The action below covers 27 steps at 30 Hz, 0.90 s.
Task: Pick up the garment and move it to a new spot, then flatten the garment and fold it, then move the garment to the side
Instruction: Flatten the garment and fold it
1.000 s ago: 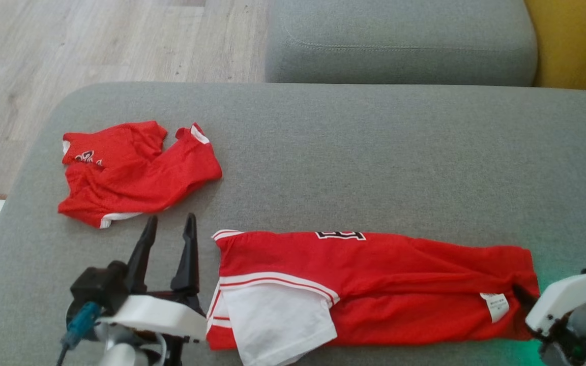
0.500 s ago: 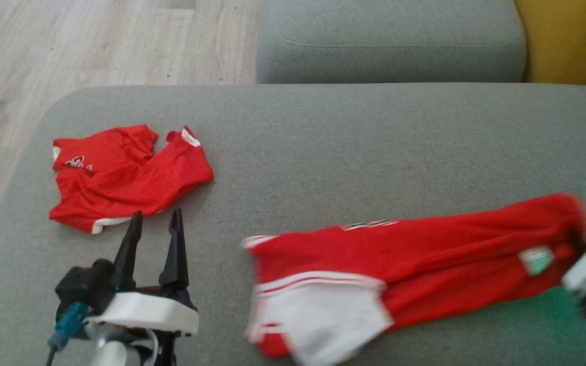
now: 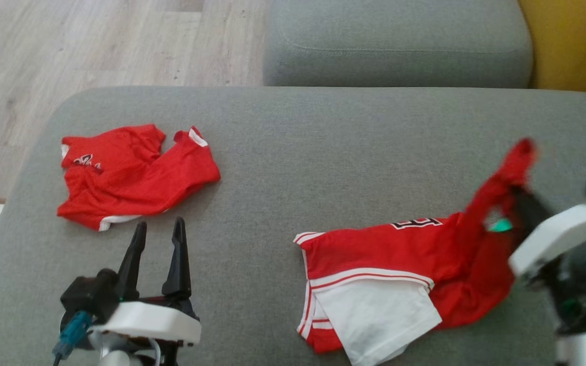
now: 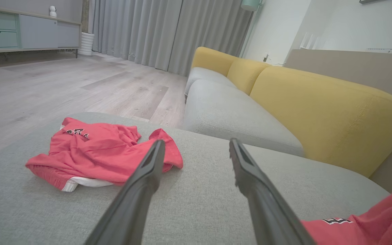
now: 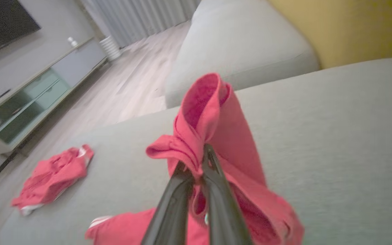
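Observation:
The garment (image 3: pixel 389 254), a red shirt with a white sleeve and a black-and-white number, lies at the front right of the grey cushion (image 3: pixel 323 147). Its right end is bunched and lifted off the cushion. My right gripper (image 3: pixel 514 195) is shut on that bunched end; the right wrist view shows the gripper (image 5: pixel 197 160) pinching the garment (image 5: pixel 213 112), with a red loop standing above the tips. My left gripper (image 3: pixel 159 222) stands open at the front left with nothing between its fingers. In the left wrist view the left gripper (image 4: pixel 196 141) hovers over bare cushion, and the garment (image 4: pixel 369 224) shows at the lower right corner.
A second crumpled red garment (image 3: pixel 130 175) lies at the cushion's left, just beyond my left gripper. Behind the cushion stand a grey sofa seat (image 3: pixel 400 46) and a yellow backrest (image 3: pixel 573 40). Wooden floor (image 3: pixel 94 46) lies past the left and far edges.
My right gripper has shut on the garment's right end and raised it, dragging the whole garment to the right across the cushion. The left gripper has stayed open in place.

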Tool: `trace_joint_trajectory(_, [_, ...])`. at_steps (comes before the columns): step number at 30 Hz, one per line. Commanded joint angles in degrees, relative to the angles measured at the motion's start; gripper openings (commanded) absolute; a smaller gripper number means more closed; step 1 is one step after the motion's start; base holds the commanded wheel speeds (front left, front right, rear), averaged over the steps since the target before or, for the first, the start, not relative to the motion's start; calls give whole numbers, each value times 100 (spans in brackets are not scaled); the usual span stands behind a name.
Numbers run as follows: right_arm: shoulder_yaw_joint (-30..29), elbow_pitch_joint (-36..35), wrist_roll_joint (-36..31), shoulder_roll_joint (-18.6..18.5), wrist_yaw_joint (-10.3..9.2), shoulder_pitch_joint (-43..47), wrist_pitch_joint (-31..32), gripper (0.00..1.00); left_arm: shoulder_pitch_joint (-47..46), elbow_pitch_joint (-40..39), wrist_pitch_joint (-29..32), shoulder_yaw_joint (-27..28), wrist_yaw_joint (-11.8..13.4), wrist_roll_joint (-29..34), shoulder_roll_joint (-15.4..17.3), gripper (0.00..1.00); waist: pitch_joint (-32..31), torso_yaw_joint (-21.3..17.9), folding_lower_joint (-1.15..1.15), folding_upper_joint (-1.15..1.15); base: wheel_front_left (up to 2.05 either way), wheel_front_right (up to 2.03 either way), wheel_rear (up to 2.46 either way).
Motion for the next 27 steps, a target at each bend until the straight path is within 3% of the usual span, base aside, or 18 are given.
trace_joint_trajectory(1, [307, -386, 114, -9, -4, -23, 81, 0, -218, -161, -70, 261, -42, 65, -14, 100, 2, 33, 0, 0, 0, 0, 0])
trace_joint_trajectory(4, [889, -697, 398, 93, -4, 224, 207, 0, -250, -112, -70, 266, -88, 81, -42, 100, 12, 119, 0, 0, 0, 0, 0])
trace_joint_trajectory(7, [1479, -571, 678, 120, -4, 410, 229, 0, -278, -72, -70, 280, -120, 93, -68, 100, 32, 218, 0, 0, 0, 0, 0])
trace_joint_trajectory(10, [2140, 102, 1233, 124, -4, 393, -106, 0, -308, 5, -70, 308, -168, 105, -93, 100, 55, 354, 0, 0, 0, 0, 0])
trace_joint_trajectory(16, [2804, 1275, 1648, 126, -4, 76, -637, 0, -351, 127, -70, 379, -236, 120, -120, 100, 87, 509, 0, 0, 0, 0, 0])
trace_joint_trajectory(27, [3867, 2552, 2317, 126, -4, -525, -1381, 0, -383, 230, -70, 396, -266, 146, -177, 100, 123, 573, 0, 0, 0, 0, 0])
